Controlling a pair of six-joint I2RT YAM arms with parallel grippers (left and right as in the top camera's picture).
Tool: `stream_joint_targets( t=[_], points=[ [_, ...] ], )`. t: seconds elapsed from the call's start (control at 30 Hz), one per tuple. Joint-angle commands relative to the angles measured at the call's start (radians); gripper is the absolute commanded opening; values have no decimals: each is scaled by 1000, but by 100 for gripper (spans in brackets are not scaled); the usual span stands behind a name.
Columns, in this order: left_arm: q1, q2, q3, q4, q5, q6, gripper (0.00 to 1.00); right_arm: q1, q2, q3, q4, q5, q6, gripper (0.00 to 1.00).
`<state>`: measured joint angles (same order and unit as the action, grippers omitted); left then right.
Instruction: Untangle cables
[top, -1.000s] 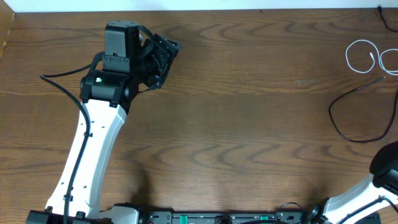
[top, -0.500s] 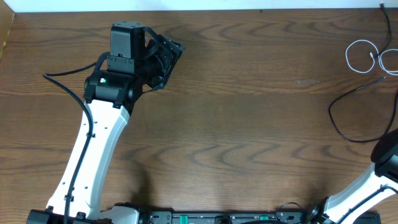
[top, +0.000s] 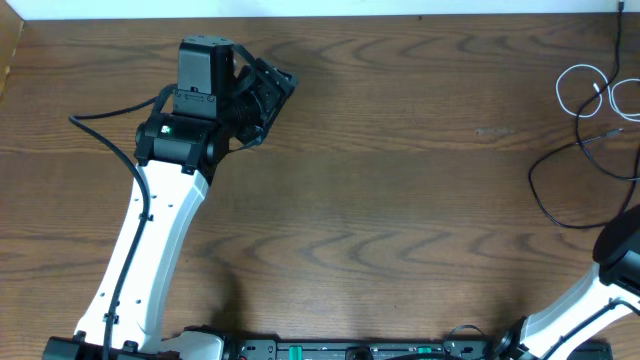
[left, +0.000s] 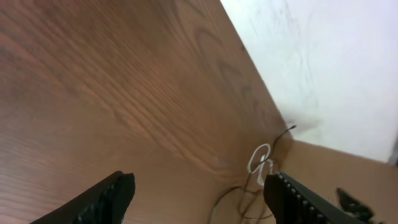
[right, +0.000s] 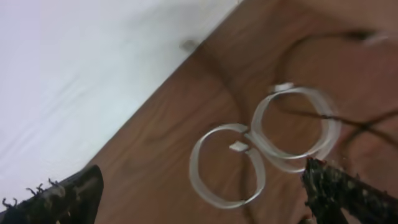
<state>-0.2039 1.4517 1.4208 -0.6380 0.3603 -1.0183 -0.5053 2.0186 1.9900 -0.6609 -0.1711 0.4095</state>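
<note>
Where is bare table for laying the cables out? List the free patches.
The wide middle of the table, between the left claw and the black cable, is bare; so is the far edge there. Crowded: the far right corner, where the white cable loops and the black one overlap.

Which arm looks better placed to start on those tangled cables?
Right. The right gripper, open, hovers by the white cable and black cable at the table's edge; the left gripper is far across the table.

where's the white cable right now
In the overhead view the white cable lies looped at the far right back corner of the table, right beside the black cable.
</note>
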Motion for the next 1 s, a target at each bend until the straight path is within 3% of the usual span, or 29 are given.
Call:
stream_joint_targets(
  t=[0.0,0.1,0.23,0.27,0.3,0.4,0.77,0.97],
  points=[
    [-1,2,5,-21,-14,160,72,21,-100,7,-29,-333,-83,99],
    [0,2,5,-53,-14,348,75,58,-142,7,-96,-464,-123,99],
    [0,2,5,-116,-14,520,78,139,-200,7,-209,-494,-192,99],
    [0,2,5,-130,-14,546,98,167,-214,7,-236,-494,-216,99],
    [0,2,5,-145,-14,563,98,205,-230,7,-264,-492,-264,99],
    [0,2,5,-185,-14,578,98,306,-276,7,-328,-438,-353,99],
    [0,2,5,-229,-14,577,98,655,-480,7,-482,198,-363,99],
    [0,2,5,-229,-14,577,98,702,-602,7,-633,240,-362,99]
  ],
)
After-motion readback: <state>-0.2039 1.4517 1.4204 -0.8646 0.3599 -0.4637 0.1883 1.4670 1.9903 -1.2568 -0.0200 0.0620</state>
